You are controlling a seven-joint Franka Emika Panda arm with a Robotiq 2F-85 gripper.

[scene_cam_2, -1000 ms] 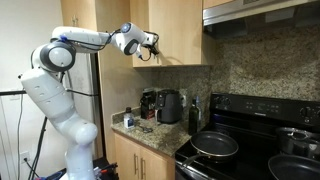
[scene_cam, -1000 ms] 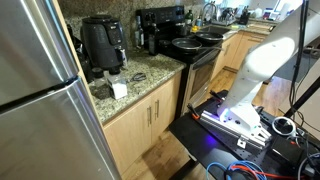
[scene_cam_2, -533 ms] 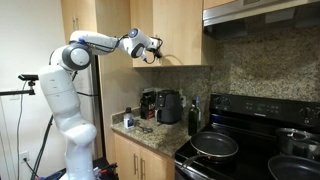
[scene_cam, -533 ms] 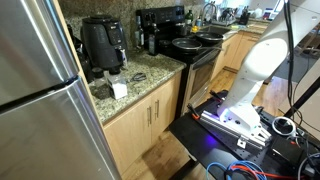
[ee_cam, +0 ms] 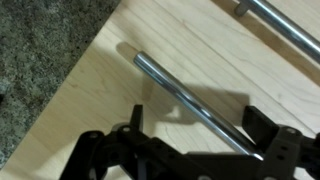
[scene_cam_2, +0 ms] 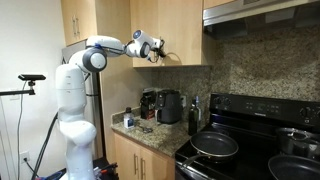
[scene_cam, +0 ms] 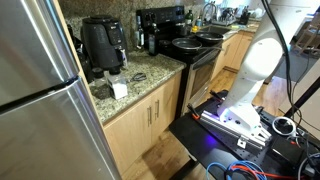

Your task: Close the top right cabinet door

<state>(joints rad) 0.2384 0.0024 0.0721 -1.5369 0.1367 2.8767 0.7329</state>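
Cabinet door handle (ee_cam: 180, 88), between spread tool (ee_cam: 193, 118) fingers (ee_cam: 135, 120)

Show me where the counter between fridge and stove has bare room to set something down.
Bare granite: the counter front strip between the white bottle and the stove, and a small patch between that bottle and the fridge. Crowded: the back wall, with the air fryer and coffee maker, small items mid-counter, and pans on the stove.
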